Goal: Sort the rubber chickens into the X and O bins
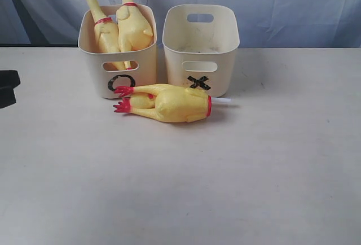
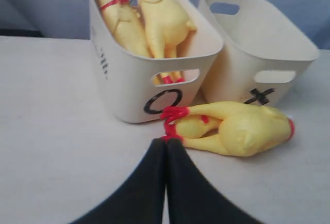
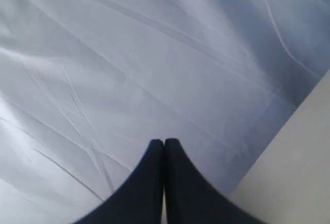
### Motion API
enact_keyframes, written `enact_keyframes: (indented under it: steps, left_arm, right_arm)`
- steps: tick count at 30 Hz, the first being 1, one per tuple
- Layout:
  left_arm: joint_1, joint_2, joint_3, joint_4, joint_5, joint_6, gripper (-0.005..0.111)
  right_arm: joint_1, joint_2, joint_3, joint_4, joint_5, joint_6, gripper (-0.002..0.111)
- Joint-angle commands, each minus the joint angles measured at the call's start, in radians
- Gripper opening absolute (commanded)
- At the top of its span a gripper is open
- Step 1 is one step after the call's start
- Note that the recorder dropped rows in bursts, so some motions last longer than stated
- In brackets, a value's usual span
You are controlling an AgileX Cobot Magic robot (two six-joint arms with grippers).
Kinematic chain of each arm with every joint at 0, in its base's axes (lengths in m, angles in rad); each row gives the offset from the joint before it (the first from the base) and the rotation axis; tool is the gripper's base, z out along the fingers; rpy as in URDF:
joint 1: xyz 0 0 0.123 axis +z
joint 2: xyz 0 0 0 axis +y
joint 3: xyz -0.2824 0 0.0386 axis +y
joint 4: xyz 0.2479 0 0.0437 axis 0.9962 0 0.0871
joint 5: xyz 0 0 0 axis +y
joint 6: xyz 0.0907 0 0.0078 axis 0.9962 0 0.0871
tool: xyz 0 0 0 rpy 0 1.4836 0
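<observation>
Two rubber chickens (image 1: pixel 105 33) (image 1: pixel 135 27) stand feet-down in the O bin (image 1: pixel 144 71), necks sticking up. The X bin (image 1: pixel 214 50) beside it holds nothing. A third chicken (image 1: pixel 175 104) lies on its side on the table in front of both bins, red feet towards the O bin and a white stub (image 1: pixel 222 101) at its neck band. In the left wrist view my left gripper (image 2: pixel 166 141) is shut and empty, pointing at that chicken's feet (image 2: pixel 174 114) from a distance. My right gripper (image 3: pixel 164 141) is shut, facing only cloth.
A black part of the left arm (image 1: pixel 8 87) shows at the table's left edge. A pale blue cloth backdrop (image 1: pixel 293 8) hangs behind the bins. The table (image 1: pixel 180 188) is a plain light surface.
</observation>
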Motion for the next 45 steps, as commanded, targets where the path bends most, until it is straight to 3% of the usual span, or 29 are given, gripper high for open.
enact_keyframes:
  steps: [1, 5, 12, 23, 33, 45]
  left_arm:
    - [0.004, -0.097, 0.012, 0.005, -0.062, 0.002, 0.0]
    - [0.004, -0.153, 0.012, 0.001, -0.078, -0.008, 0.0]
    - [0.004, -0.206, 0.012, -0.018, -0.113, -0.01, 0.0]
    - [0.004, -0.21, 0.012, -0.022, -0.155, -0.01, 0.0]
    - [0.004, -0.21, 0.012, -0.022, -0.166, -0.01, 0.0]
    - [0.004, -0.21, 0.012, -0.022, -0.17, -0.01, 0.0]
  right_arm:
    - [0.003, -0.005, -0.018, -0.069, 0.118, 0.158, -0.001]
    - [0.003, -0.005, -0.115, -0.303, 0.386, 0.157, -0.001]
    - [0.003, 0.158, -0.301, -0.326, 0.634, -0.029, -0.001]
    - [0.003, 0.67, -0.627, 0.03, 1.007, -0.579, -0.001]
    - [0.039, 1.045, -0.782, 0.033, 1.058, -0.723, -0.001]
    - [0.303, 1.351, -0.918, -0.132, 0.915, -0.733, -0.001]
